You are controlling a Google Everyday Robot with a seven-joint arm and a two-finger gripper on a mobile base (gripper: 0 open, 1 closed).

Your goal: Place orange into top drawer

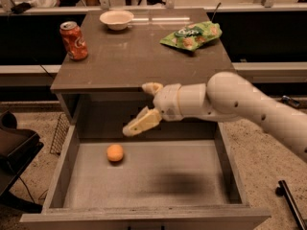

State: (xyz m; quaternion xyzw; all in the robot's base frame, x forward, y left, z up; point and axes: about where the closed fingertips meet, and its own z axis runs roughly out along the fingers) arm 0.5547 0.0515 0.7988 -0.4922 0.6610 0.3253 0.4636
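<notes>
The orange (115,153) lies on the pale floor of the open top drawer (144,176), in its left half. My gripper (141,107) hangs above the drawer, up and to the right of the orange, near the cabinet's front edge. Its fingers (141,122) are spread apart and hold nothing. The arm reaches in from the right.
On the cabinet top (139,56) stand an orange-red soda can (74,40) at the left, a white bowl (116,19) at the back, and a green chip bag (192,35) at the right. A dark chair (14,152) stands left of the drawer.
</notes>
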